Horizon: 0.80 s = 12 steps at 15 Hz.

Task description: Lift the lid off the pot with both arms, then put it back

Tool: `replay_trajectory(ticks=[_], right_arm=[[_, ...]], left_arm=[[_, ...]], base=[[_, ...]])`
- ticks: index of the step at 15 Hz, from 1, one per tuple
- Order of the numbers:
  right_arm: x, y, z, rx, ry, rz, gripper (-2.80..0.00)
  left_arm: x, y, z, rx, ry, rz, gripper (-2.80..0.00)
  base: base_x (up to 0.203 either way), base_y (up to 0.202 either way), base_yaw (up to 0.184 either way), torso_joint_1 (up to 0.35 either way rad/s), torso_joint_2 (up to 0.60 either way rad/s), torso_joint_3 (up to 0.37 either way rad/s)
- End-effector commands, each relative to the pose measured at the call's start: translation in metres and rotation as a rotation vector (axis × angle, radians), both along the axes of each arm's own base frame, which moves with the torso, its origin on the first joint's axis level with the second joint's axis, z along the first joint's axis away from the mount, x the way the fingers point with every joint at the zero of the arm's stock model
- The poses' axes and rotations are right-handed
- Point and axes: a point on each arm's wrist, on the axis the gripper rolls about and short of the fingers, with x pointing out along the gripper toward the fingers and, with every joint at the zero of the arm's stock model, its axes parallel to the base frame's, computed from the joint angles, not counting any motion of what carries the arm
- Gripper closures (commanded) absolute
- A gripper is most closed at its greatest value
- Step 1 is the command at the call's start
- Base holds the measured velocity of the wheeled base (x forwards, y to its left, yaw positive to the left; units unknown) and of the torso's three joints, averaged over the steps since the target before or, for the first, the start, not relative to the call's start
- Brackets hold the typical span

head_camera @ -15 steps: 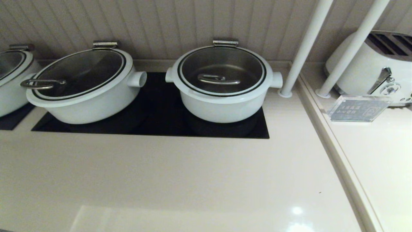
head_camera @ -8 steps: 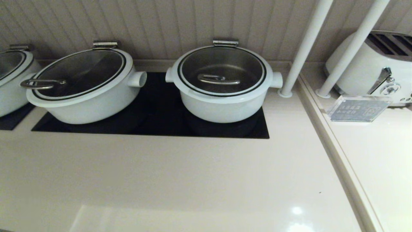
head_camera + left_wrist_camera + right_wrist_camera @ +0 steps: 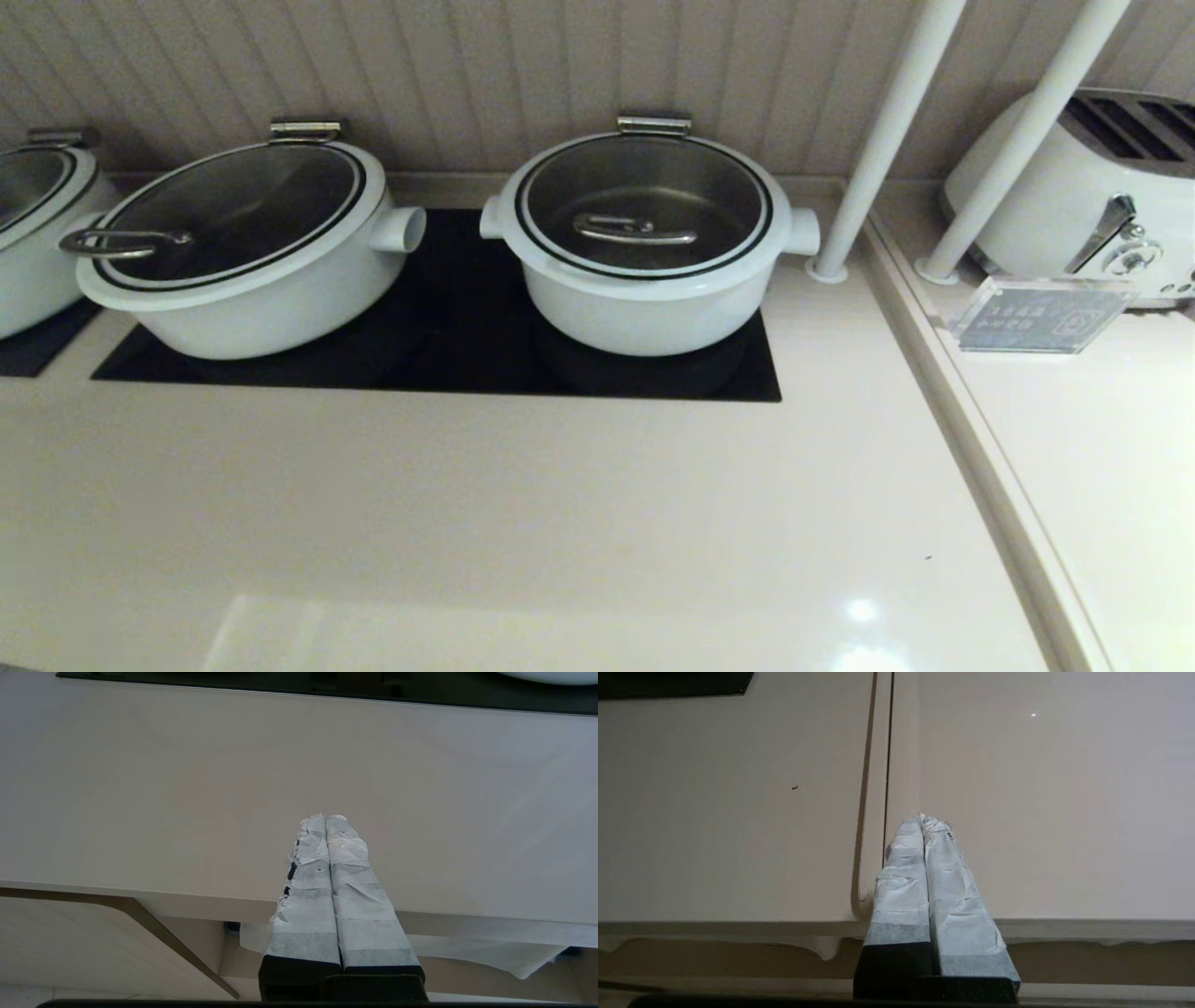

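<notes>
Glass lid (image 3: 644, 210) sits unmoved since a second ago, closed on the white pot (image 3: 646, 308) on the black hob (image 3: 448, 364); my left gripper (image 3: 325, 817) and right gripper (image 3: 922, 817) are pinched closed, empty, over the counter (image 3: 523, 523).

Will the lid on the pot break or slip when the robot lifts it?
The lid looks like glass, so probably breakable if dropped. Its shiny steel handle may be slippery. A hinge at the back suggests it swings up rather than coming free.
</notes>
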Motion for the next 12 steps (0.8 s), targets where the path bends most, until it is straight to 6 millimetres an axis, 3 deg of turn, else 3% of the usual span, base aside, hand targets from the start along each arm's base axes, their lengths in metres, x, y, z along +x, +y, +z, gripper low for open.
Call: replay_trajectory(ticks=[1, 6, 12], right_arm=[[0.000, 0.000, 0.000, 0.013, 0.000, -0.005, 0.00], [0.000, 0.002, 0.009, -0.105, -0.089, 0.073, 0.00], [-0.003, 0.003, 0.024, -0.089, -0.237, 0.133, 0.00]], left_arm=[[0.000, 0.000, 0.000, -0.001, -0.001, 0.000, 0.00], [0.000, 0.000, 0.000, -0.001, -0.001, 0.000, 0.00], [0.000, 0.000, 0.000, -0.001, -0.001, 0.000, 0.00]], base=[[0.000, 0.000, 0.000, 0.000, 0.00, 0.000], [0.000, 0.000, 0.000, 0.000, 0.00, 0.000], [0.000, 0.000, 0.000, 0.000, 0.00, 0.000]])
